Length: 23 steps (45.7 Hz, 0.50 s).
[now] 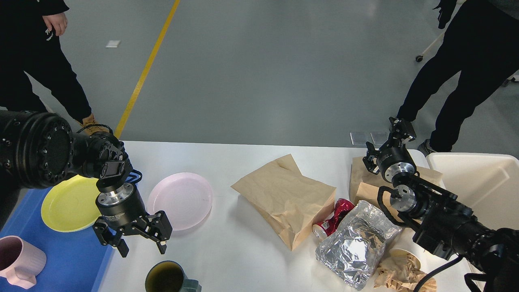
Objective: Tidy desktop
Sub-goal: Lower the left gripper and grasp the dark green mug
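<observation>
Both arms (pixel 36 150) are black with silver wrist collars and looping black cables.

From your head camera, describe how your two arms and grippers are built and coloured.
Both arms are black with thick ribbed joints ringed by small bolts. A silver metal collar sits behind each wrist. The left gripper has two black, angular fingers. The right gripper is small and black. Loose black cables loop beside both wrists.

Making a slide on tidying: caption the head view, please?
Left gripper open over the desktop near a pink plate; paper bags, foil and a can await.
</observation>
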{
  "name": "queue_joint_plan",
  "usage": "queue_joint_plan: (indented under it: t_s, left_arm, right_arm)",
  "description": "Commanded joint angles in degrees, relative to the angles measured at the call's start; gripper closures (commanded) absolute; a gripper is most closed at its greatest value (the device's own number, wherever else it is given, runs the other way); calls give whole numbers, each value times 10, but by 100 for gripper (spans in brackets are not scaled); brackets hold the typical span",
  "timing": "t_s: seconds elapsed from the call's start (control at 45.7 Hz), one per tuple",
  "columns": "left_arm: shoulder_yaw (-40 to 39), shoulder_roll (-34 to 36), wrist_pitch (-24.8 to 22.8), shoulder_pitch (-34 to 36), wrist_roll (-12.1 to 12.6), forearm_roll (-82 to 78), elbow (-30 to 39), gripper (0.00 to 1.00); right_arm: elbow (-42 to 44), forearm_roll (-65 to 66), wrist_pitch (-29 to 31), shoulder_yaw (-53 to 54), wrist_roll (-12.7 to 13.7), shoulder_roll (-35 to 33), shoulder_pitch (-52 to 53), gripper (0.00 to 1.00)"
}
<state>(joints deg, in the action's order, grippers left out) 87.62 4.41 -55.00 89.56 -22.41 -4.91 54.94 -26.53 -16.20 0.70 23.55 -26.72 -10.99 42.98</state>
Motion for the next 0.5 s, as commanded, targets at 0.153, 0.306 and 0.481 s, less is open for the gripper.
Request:
queue_joint_plan:
  t_s: [0.153,0.306,0.481]
  left_arm:
    - [-7,-13,0,-16,0,-5,16,8]
    - [-6,-20,0,-28,2,-5,16,8]
    - [-7,-20,0,-36,6,-5,10,16]
  right_arm:
    - [0,-1,0,0,0,0,0,0]
    - [0,-1,0,0,0,0,0,0]
    - [0,0,0,0,0,0,0,0]
